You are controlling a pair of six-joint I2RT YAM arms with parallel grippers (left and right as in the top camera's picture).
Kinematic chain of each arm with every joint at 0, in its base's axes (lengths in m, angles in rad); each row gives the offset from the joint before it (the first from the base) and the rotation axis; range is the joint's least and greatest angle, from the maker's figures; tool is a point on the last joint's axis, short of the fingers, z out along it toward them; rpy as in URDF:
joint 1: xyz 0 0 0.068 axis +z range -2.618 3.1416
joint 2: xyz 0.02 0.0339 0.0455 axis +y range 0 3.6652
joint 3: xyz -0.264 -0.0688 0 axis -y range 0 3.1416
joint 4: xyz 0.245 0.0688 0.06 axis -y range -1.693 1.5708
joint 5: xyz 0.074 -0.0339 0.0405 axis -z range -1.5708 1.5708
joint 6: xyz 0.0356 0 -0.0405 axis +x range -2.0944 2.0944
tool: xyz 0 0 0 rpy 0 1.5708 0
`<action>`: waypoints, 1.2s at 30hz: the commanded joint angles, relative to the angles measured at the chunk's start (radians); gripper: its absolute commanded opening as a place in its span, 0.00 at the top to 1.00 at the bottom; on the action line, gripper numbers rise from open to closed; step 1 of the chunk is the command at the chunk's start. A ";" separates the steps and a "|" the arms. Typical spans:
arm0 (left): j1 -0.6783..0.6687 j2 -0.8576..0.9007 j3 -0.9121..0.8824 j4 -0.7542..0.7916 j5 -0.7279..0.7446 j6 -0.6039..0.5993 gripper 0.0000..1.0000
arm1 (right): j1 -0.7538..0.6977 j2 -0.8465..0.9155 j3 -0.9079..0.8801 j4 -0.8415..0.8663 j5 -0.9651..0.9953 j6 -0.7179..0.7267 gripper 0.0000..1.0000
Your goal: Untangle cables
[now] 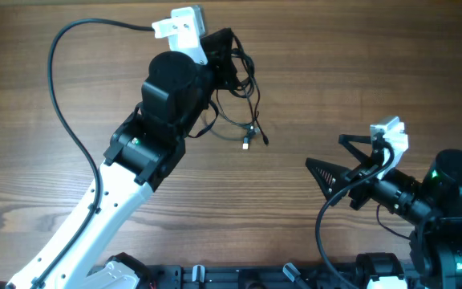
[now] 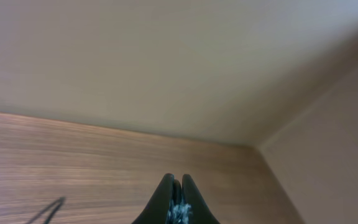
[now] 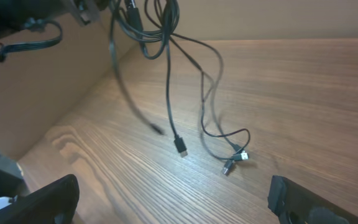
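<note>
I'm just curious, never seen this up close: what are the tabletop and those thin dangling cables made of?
The tabletop looks like wood or wood-look laminate: brown streaky grain with a dull sheen. The cables seem to be dark plastic- or rubber-sheathed wire, smooth and limp, and the plug ends glint like metal.

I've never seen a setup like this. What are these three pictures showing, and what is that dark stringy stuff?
Two robot arms work at a wooden table. One picture looks down from above; the other two come from small cameras on each arm's wrist. The stringy stuff is thin cables with small plugs, meant to be untangled. The left tool is shut and holds the bundle up, so the loose ends dangle, some plugs resting on the wood. The right tool stands wide open, apart from the cables, holding nothing. Its camera shows the hanging wires best.
</note>
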 commanded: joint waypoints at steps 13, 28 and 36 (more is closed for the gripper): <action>0.002 0.000 0.017 0.017 0.801 0.214 0.96 | 0.004 -0.010 0.005 0.215 0.058 0.284 0.00; -0.043 0.000 0.017 0.032 1.017 0.232 0.96 | 0.004 -0.008 0.005 0.274 -0.196 0.204 0.07; -0.092 0.000 0.017 0.055 1.032 0.232 0.96 | 0.004 -0.008 0.005 0.276 -0.302 0.167 0.43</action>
